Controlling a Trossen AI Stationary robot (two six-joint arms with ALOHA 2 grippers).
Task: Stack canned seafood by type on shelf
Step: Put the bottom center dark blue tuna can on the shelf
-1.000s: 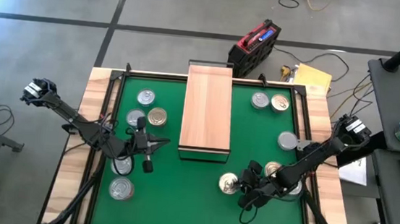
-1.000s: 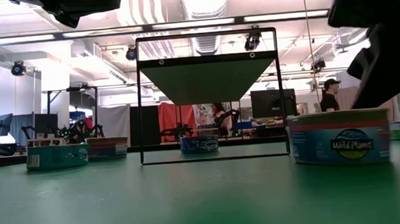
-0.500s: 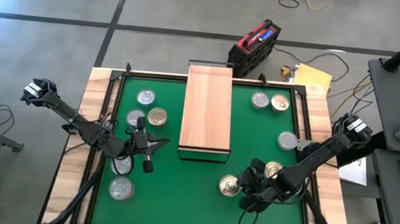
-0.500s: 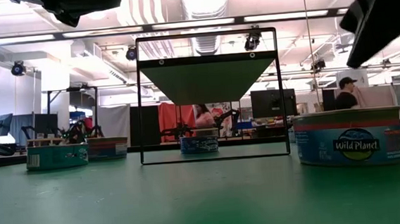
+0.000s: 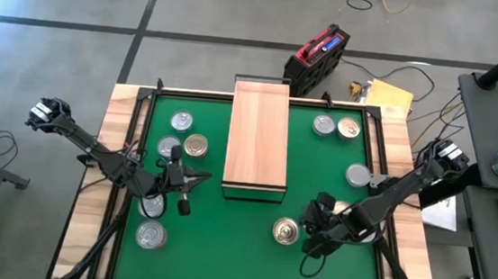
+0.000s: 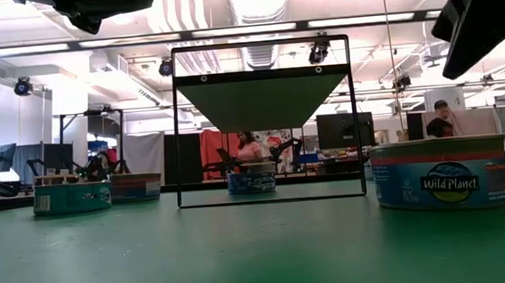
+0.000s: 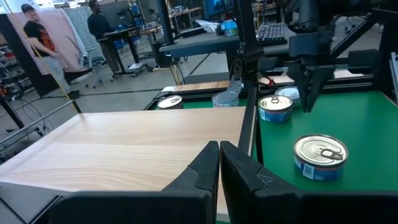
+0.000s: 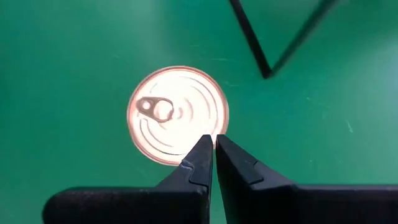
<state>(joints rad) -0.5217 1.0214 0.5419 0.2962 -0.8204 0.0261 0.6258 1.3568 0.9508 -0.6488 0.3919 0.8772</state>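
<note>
The shelf (image 5: 258, 140) is a long light-wood board on a dark frame, standing mid-table on the green mat. Tins stand on the mat on both sides of it. My right gripper (image 8: 214, 142) is shut and hovers over the edge of a gold-lidded tin (image 8: 177, 115) near the shelf's near right corner (image 5: 286, 231). In the low view the right arm (image 6: 484, 14) hangs clear above this tin (image 6: 439, 175). My left gripper (image 7: 219, 148) is shut, held left of the shelf's near end (image 5: 195, 182), pointing at the board (image 7: 137, 143).
Several silver and gold tins stand left of the shelf (image 5: 181, 121) (image 5: 196, 146) (image 5: 150, 234). More stand to its right (image 5: 323, 124) (image 5: 348, 128) (image 5: 358, 175). One tin (image 5: 340, 209) lies close beside the right arm. Open green mat (image 5: 221, 254) lies along the near edge.
My right gripper has risen from beside the gold-lidded tin and drawn back a little toward the table's right edge. That tin has slid slightly toward the near edge and now stands free.
</note>
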